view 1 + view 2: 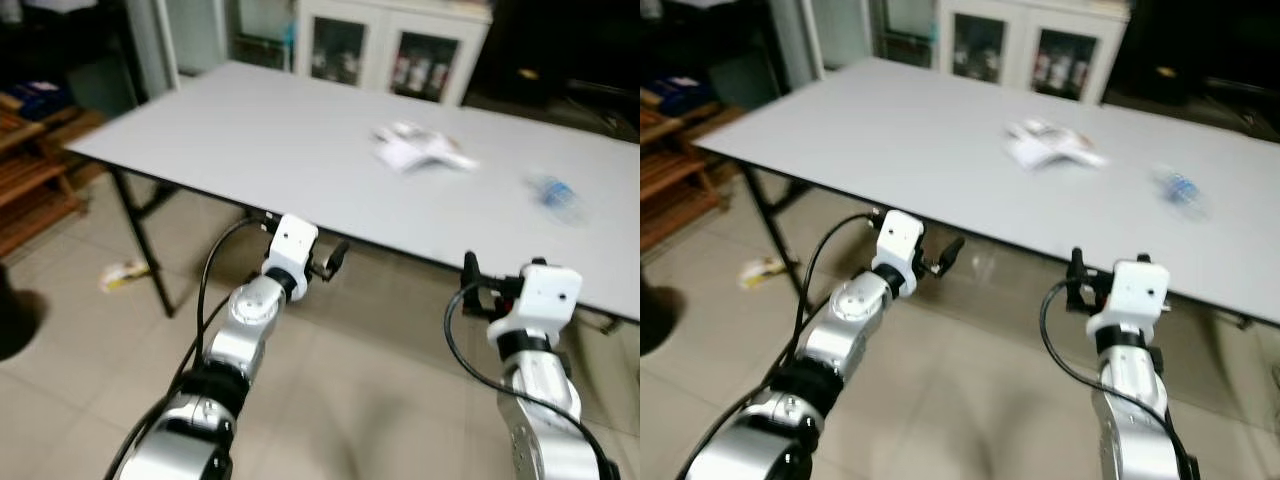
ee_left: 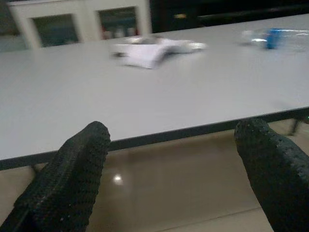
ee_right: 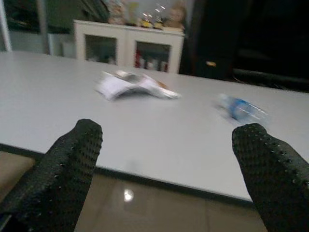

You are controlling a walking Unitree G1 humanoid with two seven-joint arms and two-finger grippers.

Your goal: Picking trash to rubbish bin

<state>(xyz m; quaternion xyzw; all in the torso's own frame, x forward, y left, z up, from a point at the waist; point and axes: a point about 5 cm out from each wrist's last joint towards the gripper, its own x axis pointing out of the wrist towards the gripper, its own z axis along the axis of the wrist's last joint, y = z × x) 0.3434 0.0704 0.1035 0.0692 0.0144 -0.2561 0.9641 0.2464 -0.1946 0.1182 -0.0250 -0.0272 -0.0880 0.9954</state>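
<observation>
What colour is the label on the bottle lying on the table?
Blue. The bottle is clear plastic with a blue label, and the right wrist view shows it best, though blurred.

A long pale grey table (image 1: 250, 130) on black legs is standing over a glossy beige tiled floor (image 1: 90, 340) that is catching small glints of light. A white cabinet (image 1: 385, 45) with glass doors is sitting against the far wall, and wooden shelving (image 1: 30, 180) is showing at the left.
</observation>
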